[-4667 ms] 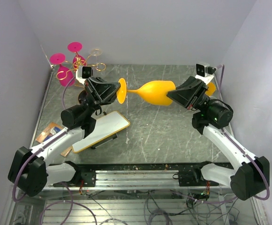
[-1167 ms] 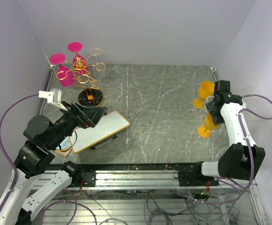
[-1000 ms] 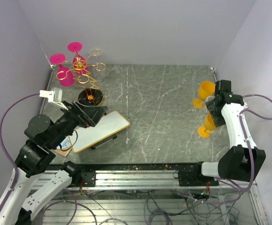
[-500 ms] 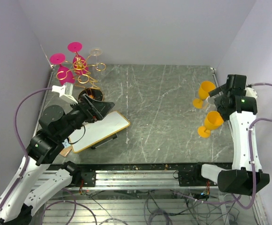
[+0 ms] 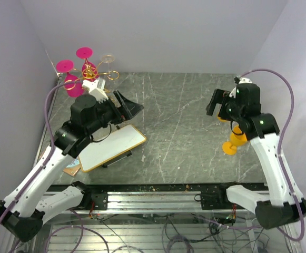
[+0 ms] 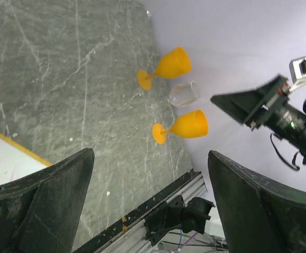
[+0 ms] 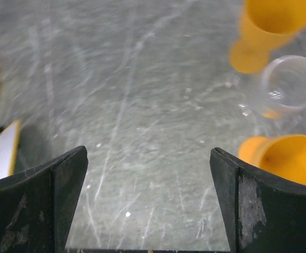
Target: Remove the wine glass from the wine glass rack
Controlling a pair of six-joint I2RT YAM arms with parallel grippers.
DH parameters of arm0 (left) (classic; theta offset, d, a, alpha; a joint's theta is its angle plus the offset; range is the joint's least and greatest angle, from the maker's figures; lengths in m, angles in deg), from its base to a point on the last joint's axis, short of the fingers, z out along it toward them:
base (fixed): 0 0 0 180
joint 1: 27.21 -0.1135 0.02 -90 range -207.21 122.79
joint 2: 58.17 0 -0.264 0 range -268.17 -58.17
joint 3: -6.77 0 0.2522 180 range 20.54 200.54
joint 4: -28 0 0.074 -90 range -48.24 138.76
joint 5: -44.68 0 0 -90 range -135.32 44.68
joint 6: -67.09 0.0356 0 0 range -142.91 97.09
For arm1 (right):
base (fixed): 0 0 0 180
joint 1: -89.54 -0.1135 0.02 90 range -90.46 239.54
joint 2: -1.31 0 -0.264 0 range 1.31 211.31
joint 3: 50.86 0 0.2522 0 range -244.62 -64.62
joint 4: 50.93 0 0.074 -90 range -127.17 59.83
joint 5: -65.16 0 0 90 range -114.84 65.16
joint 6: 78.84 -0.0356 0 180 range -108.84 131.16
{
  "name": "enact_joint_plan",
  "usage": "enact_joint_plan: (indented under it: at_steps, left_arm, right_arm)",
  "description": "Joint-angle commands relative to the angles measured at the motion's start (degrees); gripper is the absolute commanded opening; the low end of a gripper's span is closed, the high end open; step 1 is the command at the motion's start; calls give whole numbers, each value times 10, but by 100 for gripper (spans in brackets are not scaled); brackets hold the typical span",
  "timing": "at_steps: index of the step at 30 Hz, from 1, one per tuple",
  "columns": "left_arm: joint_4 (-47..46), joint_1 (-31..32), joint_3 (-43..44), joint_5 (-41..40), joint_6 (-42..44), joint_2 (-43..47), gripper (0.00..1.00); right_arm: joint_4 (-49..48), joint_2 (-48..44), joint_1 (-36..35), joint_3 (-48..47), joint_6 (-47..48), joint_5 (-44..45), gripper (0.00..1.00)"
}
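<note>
The gold wire wine glass rack (image 5: 94, 72) stands at the back left corner, with two pink wine glasses (image 5: 72, 85) hanging on it, feet up. Its base is hidden behind my left arm. My left gripper (image 5: 130, 108) hovers open and empty just right of the rack, pointing across the table. Two orange wine glasses (image 6: 166, 67) (image 6: 185, 126) and a clear glass (image 6: 185, 94) stand upright at the right edge. My right gripper (image 5: 216, 103) hangs open and empty above the table, left of those glasses (image 7: 287, 158).
A white board with a yellow rim (image 5: 112, 147) lies at the front left, under my left arm. Some flat cards (image 5: 72, 167) lie by its left end. Walls close in the back and both sides; a metal rail (image 5: 153, 195) runs along the near edge.
My left arm has come down, its gripper now beside the rack. My right gripper has lifted off the near orange glass and moved left; that glass stays standing.
</note>
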Motion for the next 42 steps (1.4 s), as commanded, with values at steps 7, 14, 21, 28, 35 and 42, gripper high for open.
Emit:
enact_joint_plan:
  at_steps: [7, 14, 21, 28, 35, 42]
  left_arm:
    - [-1, -69, 192, 112, 92, -127, 99]
    - [7, -210, 270, 203, 72, -179, 99]
    - [71, -343, 352, 201, 101, -223, 99]
    - [140, -470, 389, 160, 117, -256, 99]
    - [151, -566, 389, 161, 119, -306, 99]
    - [112, -588, 385, 198, 114, -371, 94]
  right_arm:
    - [-117, -91, -21, 83, 127, -288, 100]
    - [-154, -128, -21, 128, 137, -366, 100]
    - [-181, -166, -22, 167, 134, -392, 100]
    - [-191, -186, -24, 184, 130, -399, 100]
    - [-196, -219, -32, 201, 131, -378, 100]
    - [-204, -233, -33, 204, 128, -382, 100]
